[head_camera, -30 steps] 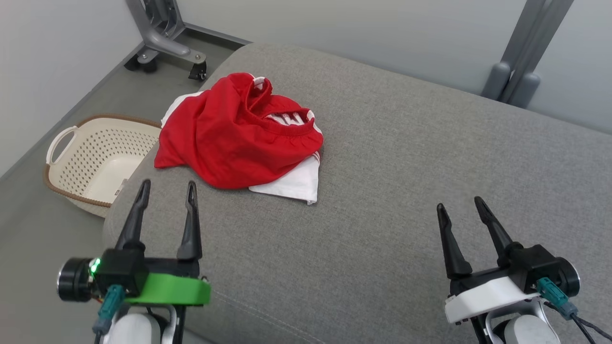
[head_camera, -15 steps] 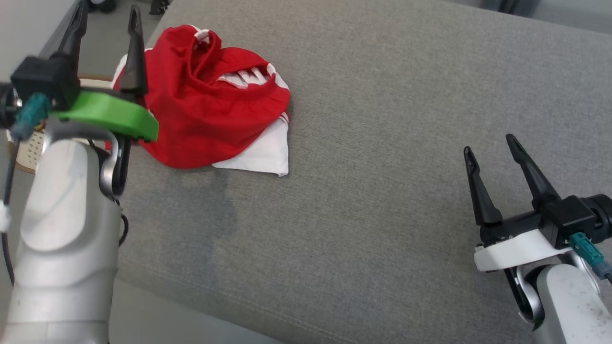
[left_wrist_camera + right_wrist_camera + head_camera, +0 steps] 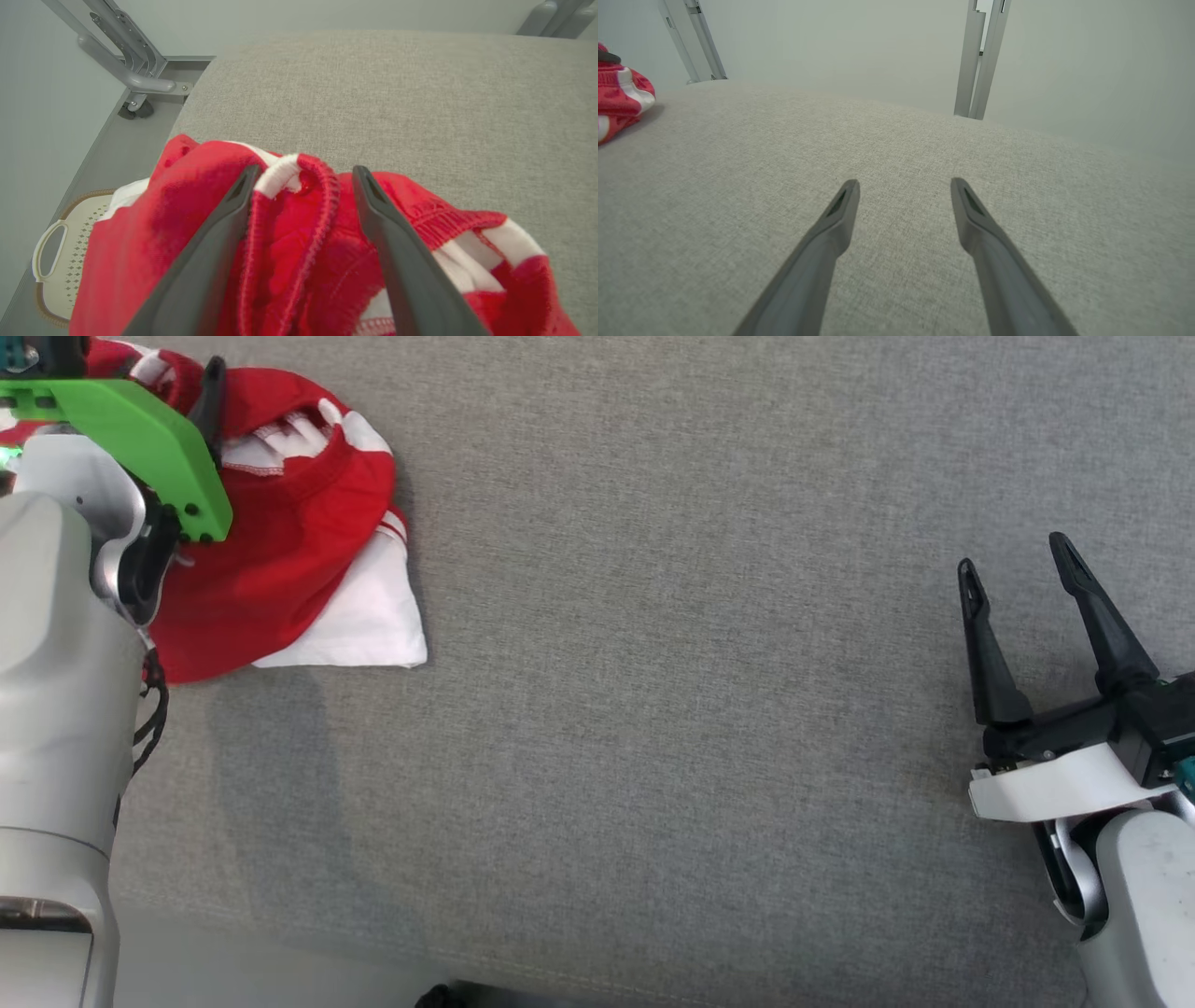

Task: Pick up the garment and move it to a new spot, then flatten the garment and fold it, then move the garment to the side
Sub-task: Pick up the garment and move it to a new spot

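Note:
The garment (image 3: 280, 551) is a crumpled red piece with white trim and a white panel, lying at the far left of the grey cushion (image 3: 653, 663). My left arm, with its green mount (image 3: 140, 429), reaches over it. In the left wrist view my left gripper (image 3: 306, 170) is open, its two fingers straddling a raised red fold with a white-edged hem (image 3: 285, 175); nothing is pinched. My right gripper (image 3: 1013, 555) hovers open over bare cushion at the right, far from the garment (image 3: 621, 98). The right wrist view shows the right gripper (image 3: 904, 183) with nothing between its fingers.
A cream perforated basket (image 3: 56, 261) sits on the floor left of the cushion. A grey wheeled metal stand (image 3: 135, 70) is behind it, and grey posts (image 3: 978, 60) rise by the wall beyond the cushion. The cushion's front edge (image 3: 373, 952) runs along the bottom.
The head camera has tilted down and shifted. My left arm has reached forward over the garment, its open fingers now around a fold. The right gripper stays open.

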Available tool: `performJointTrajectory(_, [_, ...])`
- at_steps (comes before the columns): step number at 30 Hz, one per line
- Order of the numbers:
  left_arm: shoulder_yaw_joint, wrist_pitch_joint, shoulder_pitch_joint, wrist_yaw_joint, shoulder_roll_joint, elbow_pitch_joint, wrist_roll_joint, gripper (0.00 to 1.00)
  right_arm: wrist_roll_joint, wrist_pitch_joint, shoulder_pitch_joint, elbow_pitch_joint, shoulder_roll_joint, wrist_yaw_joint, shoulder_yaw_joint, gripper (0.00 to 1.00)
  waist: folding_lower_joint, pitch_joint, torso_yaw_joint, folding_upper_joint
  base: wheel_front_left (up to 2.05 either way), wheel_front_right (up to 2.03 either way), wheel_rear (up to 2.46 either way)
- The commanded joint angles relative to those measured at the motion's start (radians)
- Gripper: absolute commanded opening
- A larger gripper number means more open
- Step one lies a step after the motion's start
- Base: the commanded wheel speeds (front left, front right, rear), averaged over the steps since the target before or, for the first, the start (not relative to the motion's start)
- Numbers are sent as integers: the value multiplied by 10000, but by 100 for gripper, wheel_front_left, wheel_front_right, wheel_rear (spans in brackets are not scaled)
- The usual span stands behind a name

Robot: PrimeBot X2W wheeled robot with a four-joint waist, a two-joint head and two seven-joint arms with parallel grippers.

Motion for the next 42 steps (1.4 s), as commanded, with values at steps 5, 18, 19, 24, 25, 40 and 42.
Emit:
performJointTrajectory(5, [-115,-419,-187,21,-55,1208,19,50,-80,-28,-33,-18,-49,1,-54,100,-1,659,-410,0,0,0,0])
performJointTrajectory(18, [-525,-3472,-205,-7,-48,1458,210,0,173,-17,283,361,384,-2,184,100,-1,-820,-73,0,0,0,0])
performJointTrajectory(19, [-623,-3585,-236,-8,1,1319,242,0,190,-17,343,406,458,-2,205,100,-1,-1033,-75,0,0,0,0])
performJointTrajectory(24, [-1085,-3813,-321,-10,190,387,260,0,314,-18,696,617,905,-2,294,100,-1,-2216,-182,0,0,0,0])
performJointTrajectory(25, [-1192,-3763,-337,-11,232,154,221,0,351,-18,771,659,1002,-2,324,100,-1,-2459,-246,0,0,0,0])
performJointTrajectory(40, [-1695,-1711,-231,160,889,-3816,-36,0,622,-18,1449,799,1784,-2,438,100,-1,-4285,-2447,0,0,0,0])
performJointTrajectory(42, [-1701,-1439,-82,245,853,-4349,-142,0,638,-18,1473,787,1795,-2,431,100,-1,-4327,-2865,0,0,0,0])
